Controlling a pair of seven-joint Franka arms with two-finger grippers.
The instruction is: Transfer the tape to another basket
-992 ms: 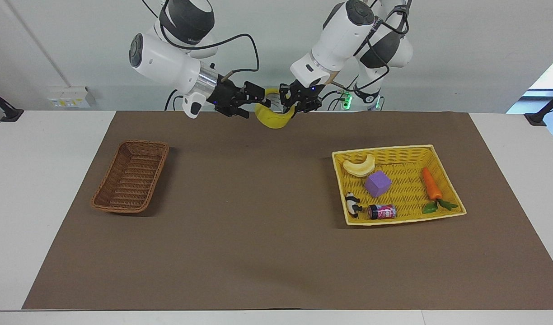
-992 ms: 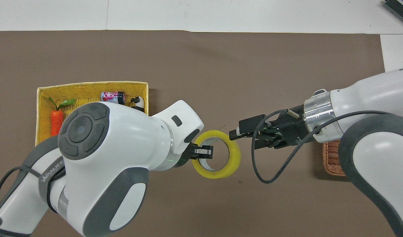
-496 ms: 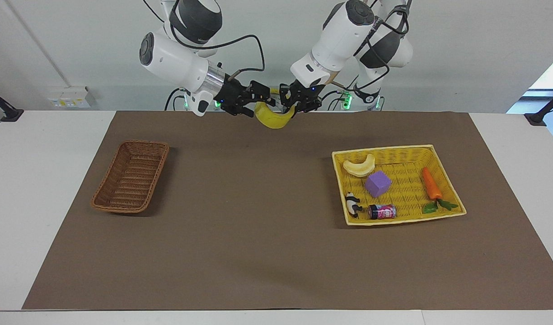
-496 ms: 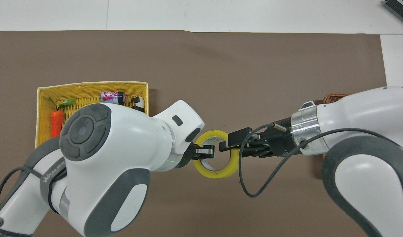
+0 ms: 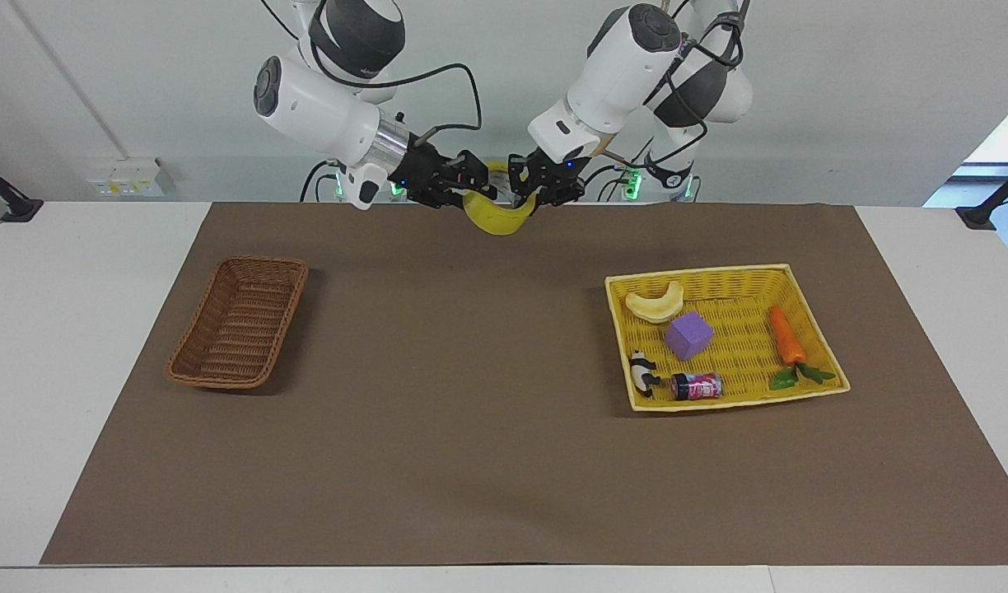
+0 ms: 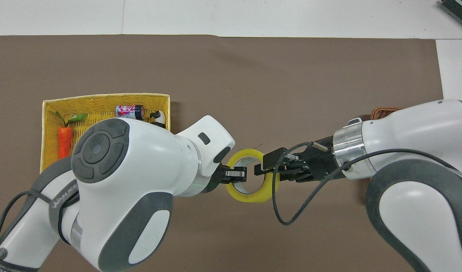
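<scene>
The tape [image 5: 500, 221] hangs in the air between the two hands, over the robots' edge of the worktop [image 5: 471, 461]. The right hand [image 5: 475, 185] is closing on one side of its rim. The left hand [image 5: 527, 193] sits at the opposite side of the rim; its fingers grip it. Farther out, well away from the right hand, lies the brown basket [image 5: 239, 323]. Well away from the left hand lies a yellow basket [image 5: 702, 270] of toys.
</scene>
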